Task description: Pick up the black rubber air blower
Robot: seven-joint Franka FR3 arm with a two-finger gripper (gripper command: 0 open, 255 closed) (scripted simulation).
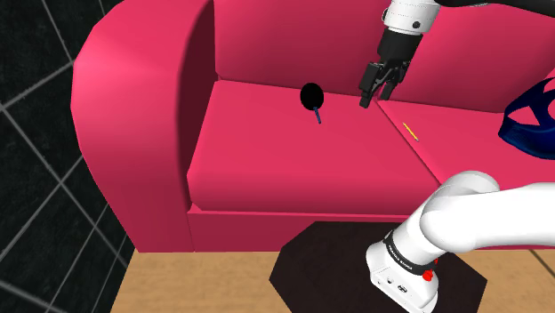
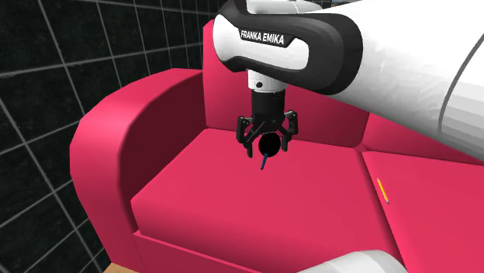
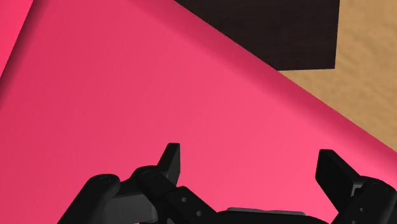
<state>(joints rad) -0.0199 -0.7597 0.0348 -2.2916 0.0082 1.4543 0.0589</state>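
Observation:
The air blower is a black round bulb with a thin blue nozzle, resting on the sofa's seat cushion that lies toward the shoulder view's left. My gripper hangs open above the same cushion, off to the shoulder view's right of the blower and not touching it. In the second exterior view the blower shows between the fingers only because it lies in line behind them. In the wrist view the fingers stand wide apart over bare pink cushion.
The pink sofa has a tall rounded armrest and a backrest. A small yellow stick lies on the other cushion, with a blue object at its far end. The dark stand sits on wooden floor.

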